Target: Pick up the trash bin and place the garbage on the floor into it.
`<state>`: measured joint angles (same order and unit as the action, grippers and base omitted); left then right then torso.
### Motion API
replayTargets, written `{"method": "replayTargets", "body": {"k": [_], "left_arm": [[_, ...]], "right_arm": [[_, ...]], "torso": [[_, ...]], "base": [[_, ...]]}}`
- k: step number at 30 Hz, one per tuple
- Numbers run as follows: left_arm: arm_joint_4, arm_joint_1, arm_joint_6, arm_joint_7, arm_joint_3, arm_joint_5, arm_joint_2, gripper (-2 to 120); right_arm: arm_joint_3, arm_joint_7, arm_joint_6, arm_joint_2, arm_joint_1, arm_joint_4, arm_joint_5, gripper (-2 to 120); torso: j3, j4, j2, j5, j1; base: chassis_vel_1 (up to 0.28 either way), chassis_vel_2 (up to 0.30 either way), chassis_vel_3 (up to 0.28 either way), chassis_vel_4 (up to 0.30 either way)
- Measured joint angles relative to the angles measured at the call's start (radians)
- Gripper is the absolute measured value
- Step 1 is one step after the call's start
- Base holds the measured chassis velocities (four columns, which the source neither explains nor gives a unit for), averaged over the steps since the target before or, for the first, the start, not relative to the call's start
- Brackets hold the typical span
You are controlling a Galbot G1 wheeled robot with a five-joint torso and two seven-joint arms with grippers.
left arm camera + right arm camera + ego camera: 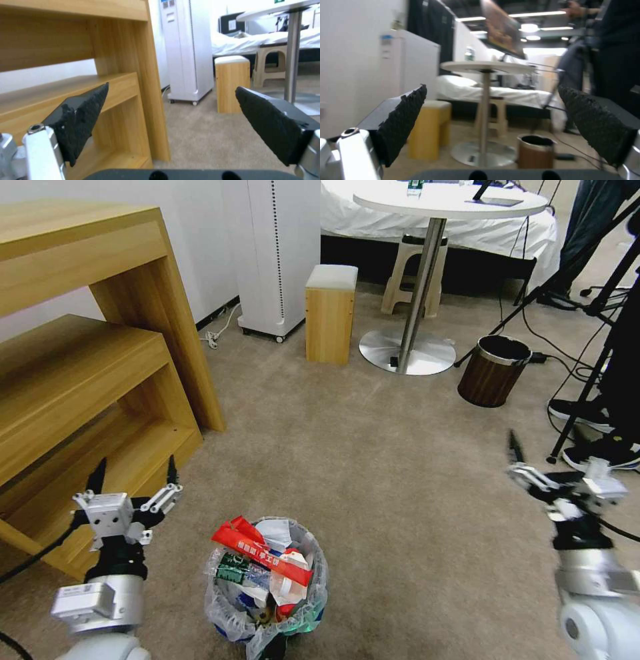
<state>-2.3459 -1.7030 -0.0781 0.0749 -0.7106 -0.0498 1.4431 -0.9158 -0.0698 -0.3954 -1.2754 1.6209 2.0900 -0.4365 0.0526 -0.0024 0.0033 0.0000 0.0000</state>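
The trash bin (215,607), blue with a translucent bag liner, stands on the beige floor (400,460) low in the middle of the head view. It is heaped with garbage (261,551): red snack packets, a green-label bottle, white paper and wrappers. My left gripper (135,467) hovers open to the bin's left, above rim height and apart from it, in front of the wooden shelf. In the left wrist view the left gripper (171,87) holds nothing. My right gripper (557,457) hangs open far to the right, and in its own wrist view the right gripper (492,87) is empty too.
A wooden shelf unit (80,380) fills the left side. Ahead stand a wooden stool (330,313), a white appliance (280,253), a round pedestal table (407,352) and a brown wood-grain bin (493,370). Tripod legs, cables and a person's shoes (587,410) crowd the right.
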Motion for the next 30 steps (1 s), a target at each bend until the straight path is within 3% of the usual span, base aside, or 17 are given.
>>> {"method": "replayTargets", "body": {"k": [30], "left_arm": [[0.008, 0.011, -0.006, 0.001, -0.005, -0.015, -0.002, 100]], "right_arm": [[0.009, 0.019, -0.032, -0.013, 0.008, -0.022, 0.012, 100]], "torso": [[0.0, 0.0002, 0.0, -0.0001, 0.0]], "base": [[0.0, 0.0, 0.0, 0.0]]}}
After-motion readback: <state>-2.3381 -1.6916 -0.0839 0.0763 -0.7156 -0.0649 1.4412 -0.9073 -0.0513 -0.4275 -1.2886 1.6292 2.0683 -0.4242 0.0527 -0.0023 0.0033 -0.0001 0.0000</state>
